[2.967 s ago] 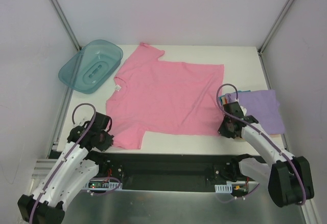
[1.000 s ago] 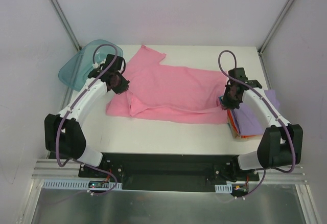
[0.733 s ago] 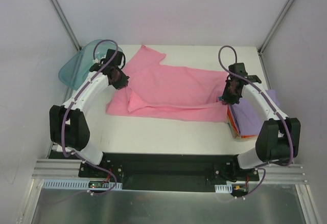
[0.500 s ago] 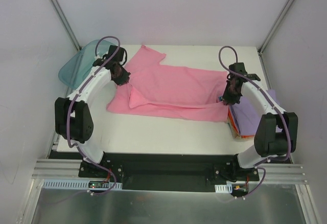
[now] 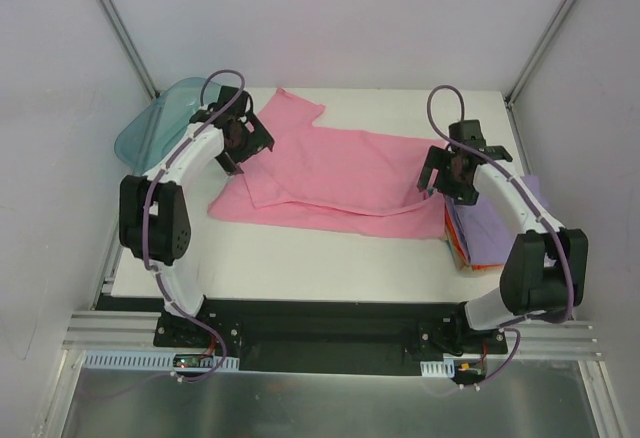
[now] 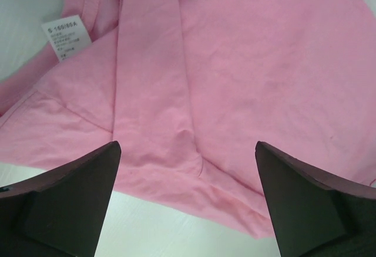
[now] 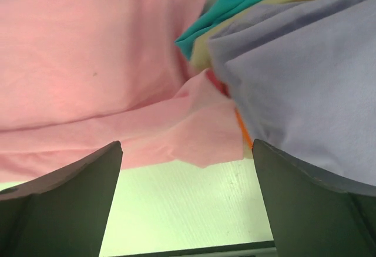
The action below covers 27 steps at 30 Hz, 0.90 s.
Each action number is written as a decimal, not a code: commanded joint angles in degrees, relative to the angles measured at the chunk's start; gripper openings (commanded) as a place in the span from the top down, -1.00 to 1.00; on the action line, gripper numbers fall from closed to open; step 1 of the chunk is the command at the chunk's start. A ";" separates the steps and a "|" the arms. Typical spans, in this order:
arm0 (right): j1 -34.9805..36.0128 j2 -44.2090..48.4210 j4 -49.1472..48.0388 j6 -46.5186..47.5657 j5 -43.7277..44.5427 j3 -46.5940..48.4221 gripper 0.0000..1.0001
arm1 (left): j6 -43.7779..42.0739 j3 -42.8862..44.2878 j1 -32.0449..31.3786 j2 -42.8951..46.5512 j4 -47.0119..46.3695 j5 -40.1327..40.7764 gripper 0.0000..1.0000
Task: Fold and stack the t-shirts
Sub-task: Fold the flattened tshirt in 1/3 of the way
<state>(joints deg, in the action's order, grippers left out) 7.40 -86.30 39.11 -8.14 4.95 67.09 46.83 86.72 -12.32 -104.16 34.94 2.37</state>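
**Pink tee doubled over, both end effectors spread**

The pink t-shirt [image 5: 340,173] lies folded over itself on the white surface [image 5: 300,258]. The left end effector [image 6: 187,151] hovers, fingers apart, above its label end near the teal tub [image 5: 160,123]. The right end effector [image 7: 187,148], likewise apart, hangs where the pink corner touches the folded stack [image 5: 510,220].

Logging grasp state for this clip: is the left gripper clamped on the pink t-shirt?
No, the left gripper has its fingers spread wide apart, and the pink t-shirt lies loose beneath them, pinched by neither.

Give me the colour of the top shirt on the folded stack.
Lavender. The top folded shirt shows best in the right wrist view.
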 commanded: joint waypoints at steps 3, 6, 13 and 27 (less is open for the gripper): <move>9.64 8.95 -1.32 -0.38 -0.65 -2.66 -0.93 | -3.23 -11.54 -0.52 14.67 -0.13 -1.67 -0.99; 12.72 10.45 -3.60 -2.31 -0.91 -5.81 -0.93 | -2.62 -17.08 -0.43 18.46 -1.63 -0.09 -0.98; 14.13 3.18 -8.25 -5.13 -3.19 -9.69 -0.93 | -0.87 -20.36 0.36 13.83 -6.02 -1.84 -0.99; 15.45 -6.95 -17.66 -5.13 -4.42 -13.82 -0.93 | 5.20 -27.30 3.79 5.98 -13.23 -0.70 -0.99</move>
<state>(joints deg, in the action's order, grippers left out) 22.20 -93.25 24.27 -12.45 1.91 55.81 49.50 62.65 -9.63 -98.06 24.23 1.50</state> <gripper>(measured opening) 0.966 0.992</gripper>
